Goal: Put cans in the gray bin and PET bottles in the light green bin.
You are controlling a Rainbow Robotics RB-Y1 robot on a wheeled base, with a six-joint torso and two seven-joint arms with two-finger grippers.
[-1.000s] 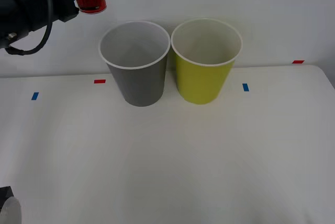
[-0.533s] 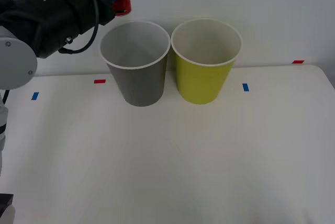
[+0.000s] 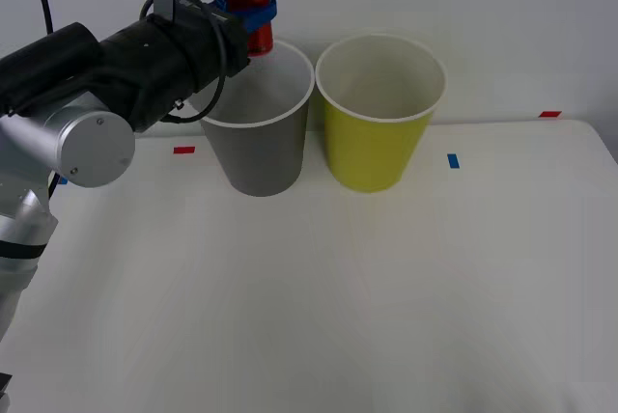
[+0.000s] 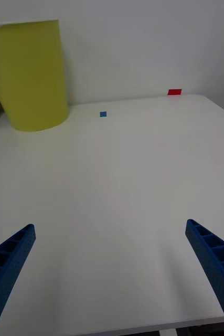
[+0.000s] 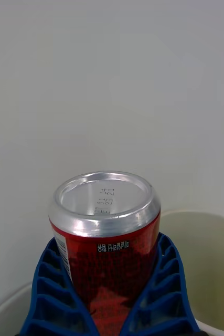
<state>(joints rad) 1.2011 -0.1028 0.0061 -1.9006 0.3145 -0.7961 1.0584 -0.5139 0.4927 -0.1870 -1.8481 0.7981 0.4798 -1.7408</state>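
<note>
A small red can with a silver top stands upright in my left gripper, whose blue fingers are shut on it just above the middle of the far rim of the gray bin. The left wrist view has the can close up between the blue fingers. The light green bin stands right beside the gray one, on its right. My right gripper is open low over the bare table, and its view has the light green bin farther off. No PET bottle is in view.
The white table has small red and blue tape marks along its back edge. A white wall rises behind the bins. The table's right edge lies beyond the light green bin.
My left arm has swung right from the far left corner, carrying the can to a spot over the middle of the gray bin's far rim. The can now stands upright.
</note>
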